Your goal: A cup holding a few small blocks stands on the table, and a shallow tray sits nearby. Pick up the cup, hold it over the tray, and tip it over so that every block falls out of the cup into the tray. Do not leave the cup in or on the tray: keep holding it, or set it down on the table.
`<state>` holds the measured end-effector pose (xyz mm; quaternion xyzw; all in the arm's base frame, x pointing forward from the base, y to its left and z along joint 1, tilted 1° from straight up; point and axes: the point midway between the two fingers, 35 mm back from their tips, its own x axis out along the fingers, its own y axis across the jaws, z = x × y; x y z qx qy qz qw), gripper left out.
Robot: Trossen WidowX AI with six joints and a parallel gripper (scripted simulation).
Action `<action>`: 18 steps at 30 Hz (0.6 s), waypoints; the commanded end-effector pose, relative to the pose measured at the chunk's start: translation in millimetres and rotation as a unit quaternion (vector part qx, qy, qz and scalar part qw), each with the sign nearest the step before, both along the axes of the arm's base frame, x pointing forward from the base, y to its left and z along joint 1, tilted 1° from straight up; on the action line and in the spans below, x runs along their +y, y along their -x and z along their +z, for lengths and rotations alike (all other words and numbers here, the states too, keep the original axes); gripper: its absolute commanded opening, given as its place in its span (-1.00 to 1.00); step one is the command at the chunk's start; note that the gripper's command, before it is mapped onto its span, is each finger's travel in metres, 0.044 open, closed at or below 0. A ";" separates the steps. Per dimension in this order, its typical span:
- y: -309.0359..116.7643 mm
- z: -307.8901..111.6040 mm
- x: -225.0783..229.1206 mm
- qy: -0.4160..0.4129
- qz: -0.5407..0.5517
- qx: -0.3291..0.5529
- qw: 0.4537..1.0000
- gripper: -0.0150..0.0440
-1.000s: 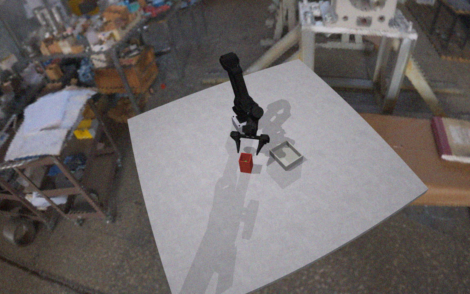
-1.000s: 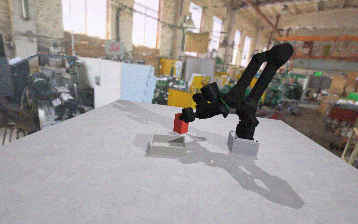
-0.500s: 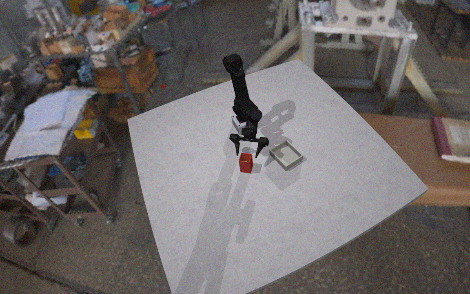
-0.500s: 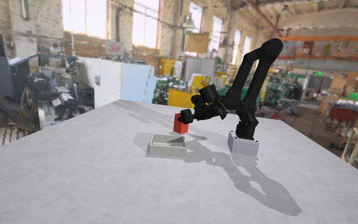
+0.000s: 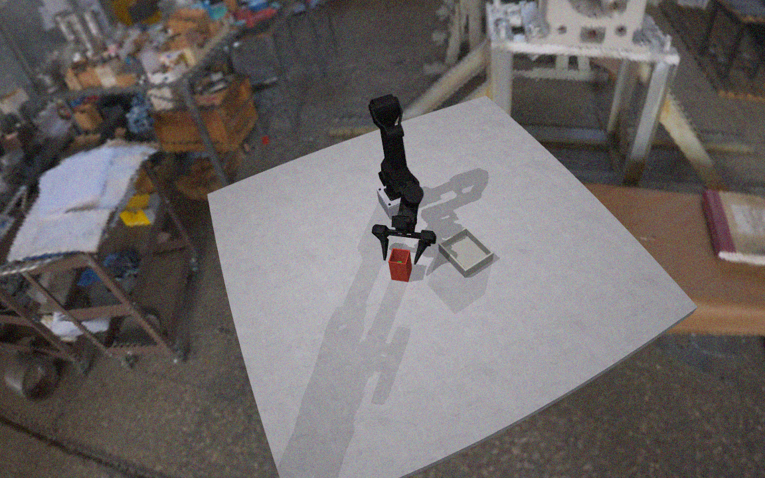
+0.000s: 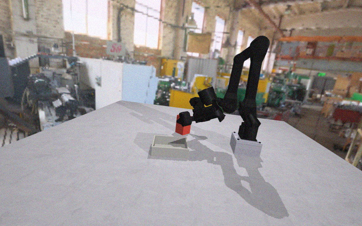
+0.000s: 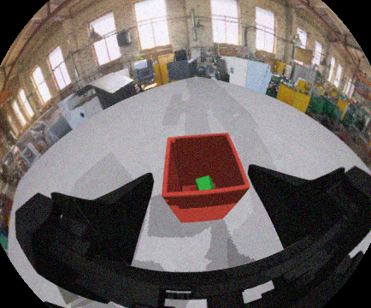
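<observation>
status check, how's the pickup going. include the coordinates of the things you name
End effector (image 5: 400, 260) (image 6: 184, 118) (image 7: 202, 174) open, nothing held. Red square cup (image 5: 400, 266) (image 6: 183, 129) (image 7: 203, 207) upright between its fingers, green block (image 7: 204, 183) inside. No obstruction seen between fingers and cup.

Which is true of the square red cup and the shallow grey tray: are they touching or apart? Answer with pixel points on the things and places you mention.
Apart: the top view shows bare pale table between the square red cup (image 5: 400, 271) (image 6: 183, 129) (image 7: 203, 210) and the shallow grey tray (image 5: 467, 271) (image 6: 170, 153).
</observation>
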<state>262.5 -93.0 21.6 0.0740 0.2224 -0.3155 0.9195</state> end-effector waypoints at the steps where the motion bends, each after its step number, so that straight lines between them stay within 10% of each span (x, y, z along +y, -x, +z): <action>1: -5.9 -4.5 -4.0 0.001 0.002 0.002 1.000 1.00; 18: -22.9 -17.1 -17.3 0.001 0.002 0.002 1.000 1.00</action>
